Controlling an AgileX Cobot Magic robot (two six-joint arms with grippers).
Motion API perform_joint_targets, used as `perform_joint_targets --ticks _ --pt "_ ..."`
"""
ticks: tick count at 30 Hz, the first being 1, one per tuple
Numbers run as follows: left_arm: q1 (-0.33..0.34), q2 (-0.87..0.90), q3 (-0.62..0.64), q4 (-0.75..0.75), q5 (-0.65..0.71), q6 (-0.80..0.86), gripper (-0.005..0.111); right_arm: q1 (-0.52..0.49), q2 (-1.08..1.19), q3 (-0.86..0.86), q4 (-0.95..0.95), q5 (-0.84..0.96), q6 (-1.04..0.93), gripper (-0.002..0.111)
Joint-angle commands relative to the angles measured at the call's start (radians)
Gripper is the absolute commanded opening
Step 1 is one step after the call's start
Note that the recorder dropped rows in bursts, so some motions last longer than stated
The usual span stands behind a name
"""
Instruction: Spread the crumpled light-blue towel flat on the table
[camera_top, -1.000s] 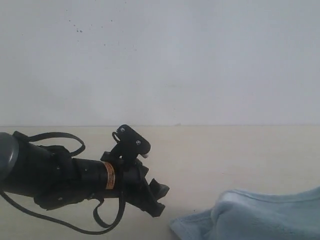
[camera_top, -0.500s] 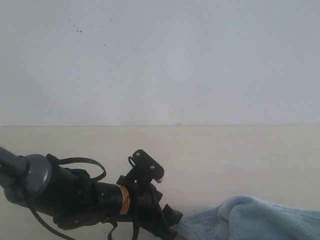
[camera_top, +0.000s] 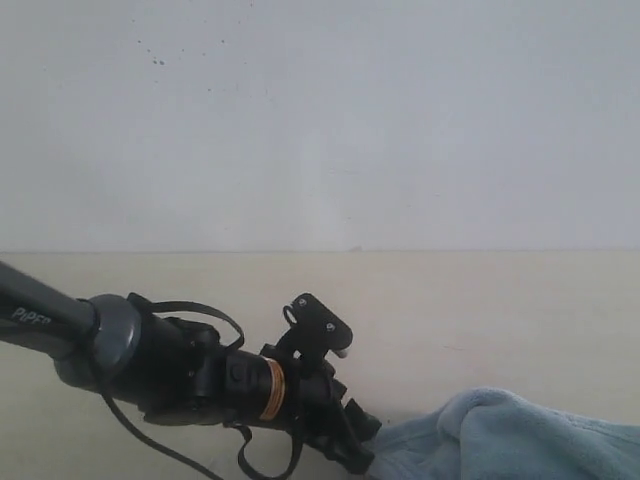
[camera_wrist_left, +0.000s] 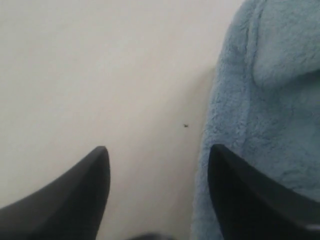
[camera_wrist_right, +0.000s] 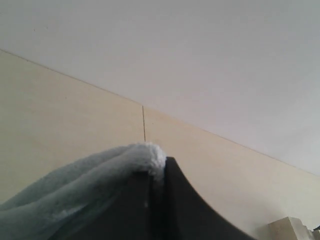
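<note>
towel (camera_wrist_left: 265, 90) — fluffy terry cloth, matt | counter (camera_wrist_left: 100, 65) — smooth, matt, pale wood look | left gripper (camera_wrist_left: 158, 149) jaws: black, smooth, dull plastic look

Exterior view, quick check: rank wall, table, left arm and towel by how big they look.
1. wall, over half the frame.
2. table.
3. left arm.
4. towel, though it runs off the frame edge, so only its visible part ranks below the arm.
</note>
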Motion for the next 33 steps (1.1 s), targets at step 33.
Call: perform_joint_targets --ticks 33 --pt "-0.032 0.038 -0.165 0.567 0.221 -0.675 0.050 0.003 -0.001 -0.006 0.042 -0.028 -0.023 0.000"
